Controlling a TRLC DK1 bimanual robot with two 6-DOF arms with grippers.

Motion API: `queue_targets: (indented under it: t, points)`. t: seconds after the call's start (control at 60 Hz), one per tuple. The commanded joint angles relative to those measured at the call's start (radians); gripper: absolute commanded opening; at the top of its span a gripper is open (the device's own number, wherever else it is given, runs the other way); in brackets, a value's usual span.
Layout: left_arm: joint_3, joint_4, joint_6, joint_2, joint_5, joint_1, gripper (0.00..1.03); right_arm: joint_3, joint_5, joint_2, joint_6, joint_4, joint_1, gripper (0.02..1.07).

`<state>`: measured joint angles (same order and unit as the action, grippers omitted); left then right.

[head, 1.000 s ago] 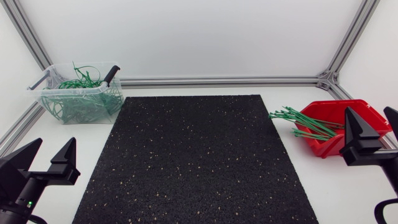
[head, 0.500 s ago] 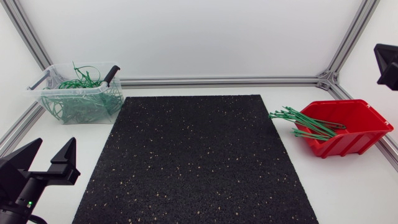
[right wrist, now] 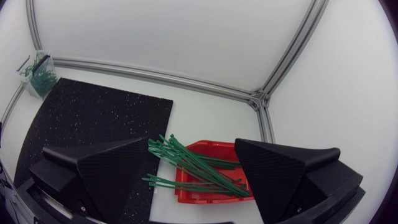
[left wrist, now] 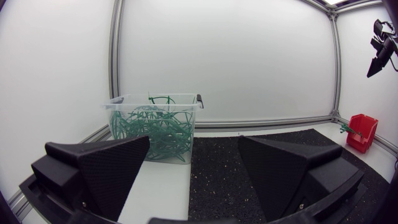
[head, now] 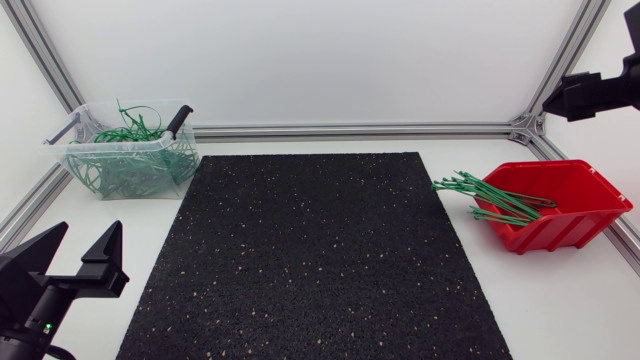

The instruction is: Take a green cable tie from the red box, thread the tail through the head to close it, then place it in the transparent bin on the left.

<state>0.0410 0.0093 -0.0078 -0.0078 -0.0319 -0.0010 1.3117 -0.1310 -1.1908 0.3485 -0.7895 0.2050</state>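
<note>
The green cable ties [head: 490, 200] are bundled in the red box [head: 575, 225] at the right. They are laid lengthwise left to right, with their ends poking out left toward the black mat [head: 310, 260]. They are seen as thin, straight, unclosed strips. The right gripper [right wrist: 191, 142] is held high above the box, spread wide and empty. The left gripper [left wrist: 194, 138], at the near left, is likewise spread and empty.
</note>
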Motion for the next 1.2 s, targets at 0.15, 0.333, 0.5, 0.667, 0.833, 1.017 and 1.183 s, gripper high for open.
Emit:
queue_targets:
  t: [0.15,0.333,0.5,0.667,0.833,1.017,1.183]
  points:
    - [-0.039,-0.014,-0.014,-0.004,-0.006,0.004,0.99,-0.014,-0.062,-0.081,0.382,-0.066,0.010,1.03]
    - [-0.039,-0.014,-0.014,-0.004,-0.006,0.002,0.99,-0.042,-0.104,-0.133,0.618,-0.163,0.004,0.96]
    - [-0.039,-0.014,-0.014,-0.004,-0.006,0.004,0.99,-0.126,-0.122,-0.132,0.831,-0.200,0.010,0.96]
    - [-0.039,-0.014,-0.014,-0.004,-0.006,0.004,0.99,-0.233,-0.127,-0.119,0.991,-0.178,0.016,0.91]
    - [-0.039,-0.015,-0.014,-0.004,-0.006,0.004,0.99,-0.315,-0.125,-0.139,1.072,-0.109,0.014,0.75]
    - [-0.039,-0.015,-0.014,-0.004,-0.006,0.004,0.99,-0.362,-0.124,-0.167,1.141,-0.057,0.011,0.55]
    - [-0.039,-0.015,-0.014,-0.004,-0.006,0.004,0.99,-0.373,-0.121,-0.205,1.159,-0.004,0.013,0.49]
